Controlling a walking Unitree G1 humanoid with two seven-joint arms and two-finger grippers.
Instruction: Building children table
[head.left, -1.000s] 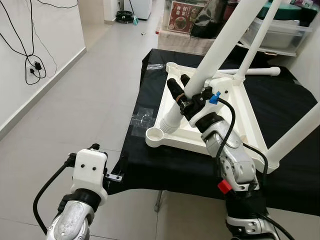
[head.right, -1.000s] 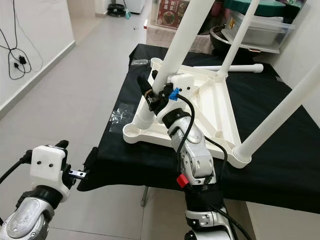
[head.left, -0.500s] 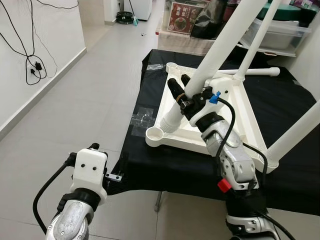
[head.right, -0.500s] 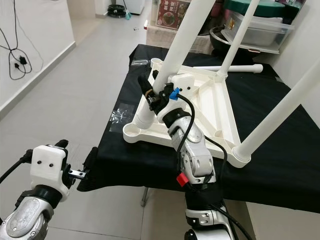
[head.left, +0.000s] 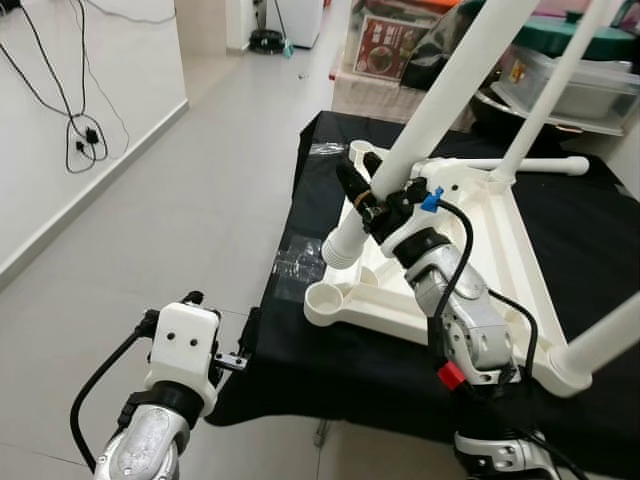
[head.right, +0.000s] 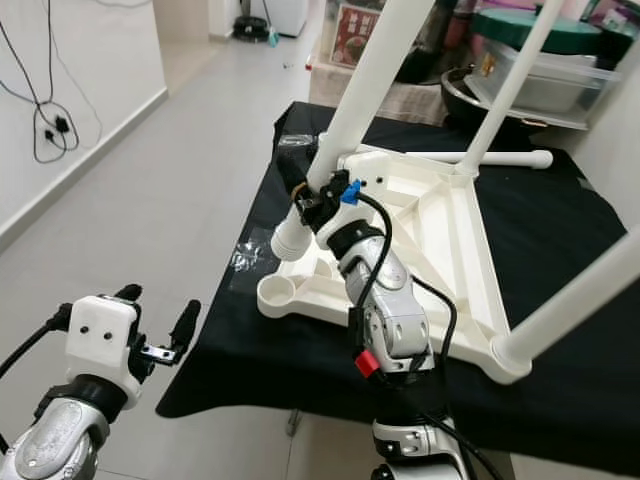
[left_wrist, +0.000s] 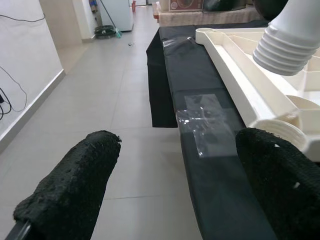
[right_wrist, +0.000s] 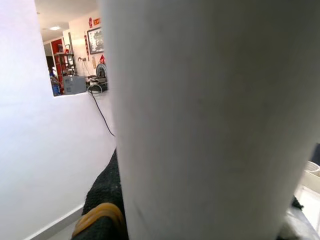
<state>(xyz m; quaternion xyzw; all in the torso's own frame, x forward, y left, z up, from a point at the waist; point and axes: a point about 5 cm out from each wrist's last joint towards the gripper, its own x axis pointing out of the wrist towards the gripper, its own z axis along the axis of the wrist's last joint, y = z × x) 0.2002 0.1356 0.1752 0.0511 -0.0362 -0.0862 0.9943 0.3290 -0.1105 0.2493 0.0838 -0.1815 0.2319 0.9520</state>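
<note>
A white children's table top (head.left: 500, 250) lies upside down on a black-covered table (head.left: 300, 365). My right gripper (head.left: 360, 185) is shut on a long white leg (head.left: 440, 90), held tilted. The leg's threaded end (head.left: 343, 245) hangs just above and beyond the empty near-left corner socket (head.left: 330, 300). In the right wrist view the leg (right_wrist: 210, 120) is pressed against a black finger (right_wrist: 105, 200). Two other legs (head.left: 545, 100) stand upright in their sockets. My left gripper (head.right: 158, 308) is open, low, off the table's left edge; in its wrist view it (left_wrist: 175, 190) faces that edge.
Another white leg (head.left: 535, 163) lies flat behind the table top. Clear tape is stuck on the black cloth near the left edge. Grey tile floor (head.left: 150, 200) spreads to the left, with cables along the white wall (head.left: 80, 130). Bins and boxes (head.left: 560, 80) stand behind.
The camera has shifted, so the whole scene sits lower and nearer. My right gripper keeps hold of the leg; its threaded end looks a little farther from the corner socket.
</note>
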